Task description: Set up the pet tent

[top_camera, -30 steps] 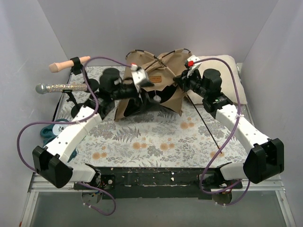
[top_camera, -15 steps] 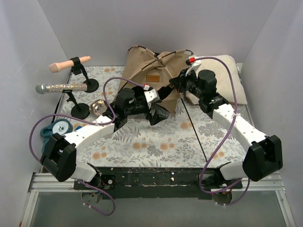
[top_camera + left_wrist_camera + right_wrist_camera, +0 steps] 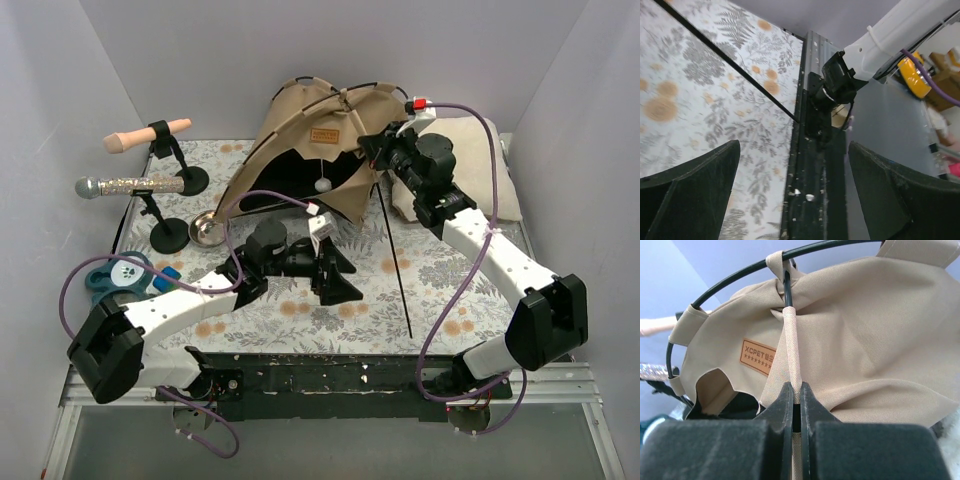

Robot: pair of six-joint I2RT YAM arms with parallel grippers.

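The pet tent (image 3: 300, 140) stands at the back of the floral mat, tan with black trim, its dark arched doorway facing forward and a white pom-pom (image 3: 322, 185) hanging in it. My right gripper (image 3: 372, 148) is at the tent's right side, shut on a tan pole sleeve (image 3: 792, 345) of the pet tent (image 3: 865, 340); its brown label (image 3: 759, 357) shows left of the sleeve. A thin black pole (image 3: 395, 265) sticks out of the sleeve over the mat. My left gripper (image 3: 343, 277) hovers open over the mat in front of the tent, with nothing between its fingers (image 3: 690, 185).
A cream pillow (image 3: 480, 150) lies behind the right arm. At left stand two black holders with a microphone (image 3: 125, 186) and a beige handle (image 3: 145, 135), a metal bowl (image 3: 207, 227) and a blue object (image 3: 115, 272). The black front rail (image 3: 815, 165) edges the table.
The left arm has moved away from the tent and drawn back toward the near edge. The right gripper has lifted its side, so the tent now stands up with the doorway showing.
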